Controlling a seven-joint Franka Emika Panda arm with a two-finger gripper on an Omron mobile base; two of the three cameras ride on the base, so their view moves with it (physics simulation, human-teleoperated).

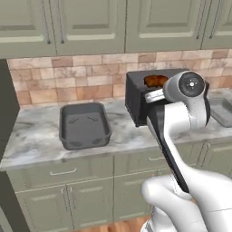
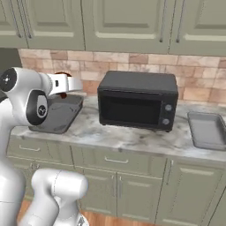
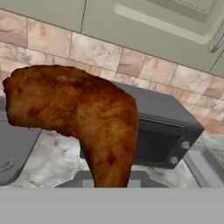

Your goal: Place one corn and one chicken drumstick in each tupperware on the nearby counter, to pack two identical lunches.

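Note:
My gripper (image 2: 64, 85) is shut on a brown-orange chicken drumstick (image 3: 83, 113), held in the air above the counter (image 1: 36, 136). The drumstick (image 1: 155, 80) hangs by the microwave's top left corner, to the right of and above the left grey tupperware (image 1: 84, 124). That tray's inside looks bare. The drumstick hides the fingertips in the hand view. A second grey tupperware (image 2: 206, 130) lies on the counter right of the microwave, its inside bare too. Corn is out of view.
A black microwave (image 2: 137, 100) stands on the counter between the two trays. A tan tiled wall (image 1: 68, 81) and olive-green upper cabinets (image 1: 90, 22) rise behind it. My own arm (image 1: 181, 113) blocks part of the left base view.

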